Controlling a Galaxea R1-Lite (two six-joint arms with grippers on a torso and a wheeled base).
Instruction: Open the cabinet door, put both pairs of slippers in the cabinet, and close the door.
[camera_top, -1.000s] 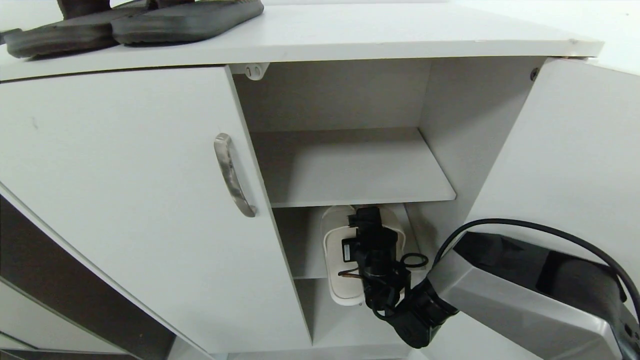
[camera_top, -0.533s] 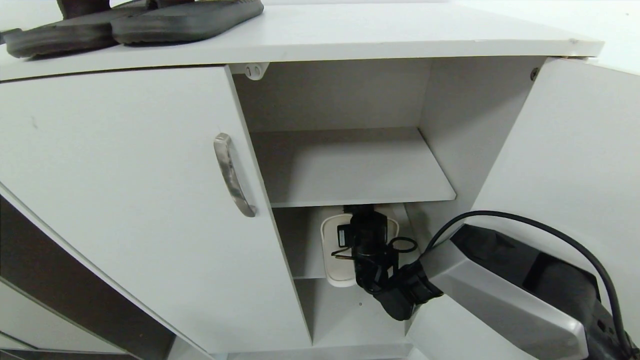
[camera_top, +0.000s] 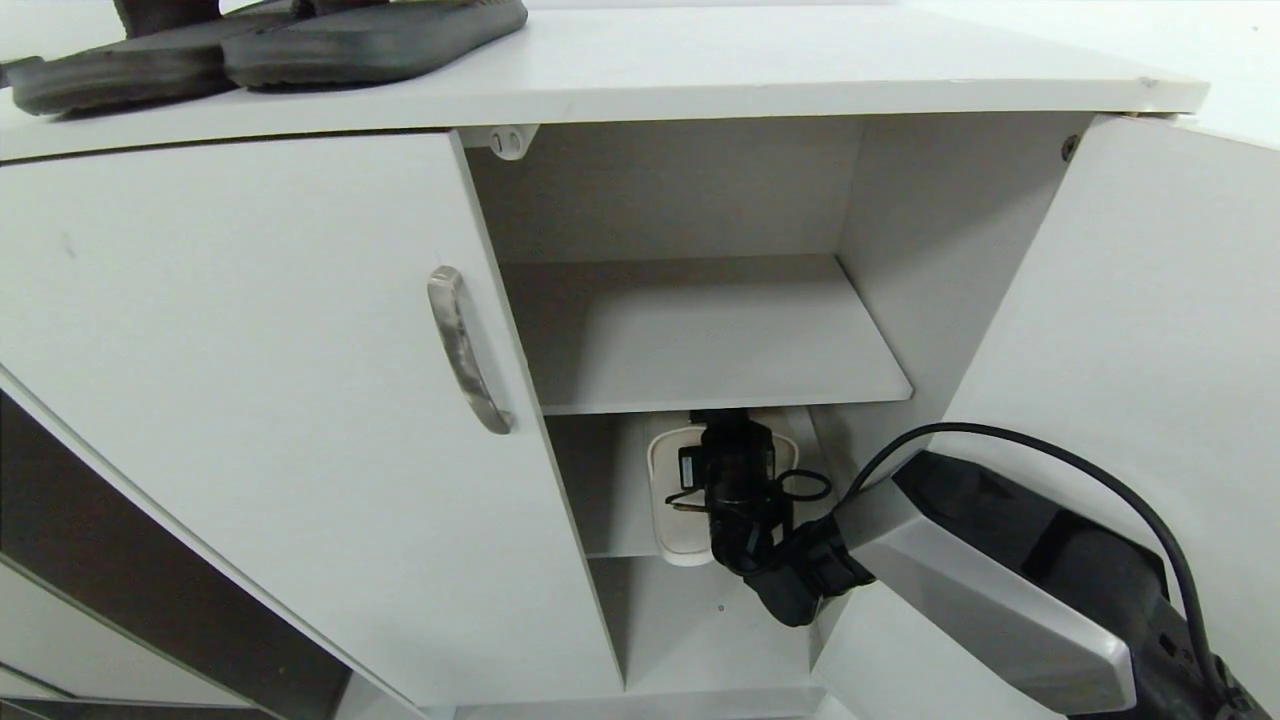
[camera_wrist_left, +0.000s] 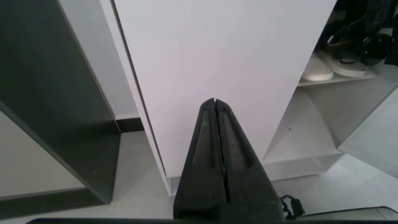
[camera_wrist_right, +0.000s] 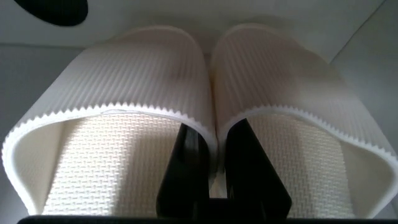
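A pair of white slippers (camera_top: 672, 500) lies on the cabinet's lower shelf, under the upper shelf (camera_top: 700, 340). My right gripper (camera_top: 735, 450) is shut on the pair, its fingers pinching the inner edges where the two ribbed straps (camera_wrist_right: 143, 93) meet. A pair of dark slippers (camera_top: 300, 45) rests on the cabinet top at the left. My left gripper (camera_wrist_left: 215, 102) is shut and holds nothing, low in front of the closed left door (camera_wrist_left: 217, 56). From there the white slippers (camera_wrist_left: 336, 65) show inside the cabinet.
The right cabinet door (camera_top: 1150, 330) stands wide open beside my right arm. The left door (camera_top: 250, 380) is closed, with a metal handle (camera_top: 465, 350). The upper shelf holds nothing. An empty space (camera_top: 605, 620) sits below the lower shelf.
My right gripper has pushed the white slippers deeper onto the lower shelf, most of it in the first half second. The dark slippers and doors have not moved.
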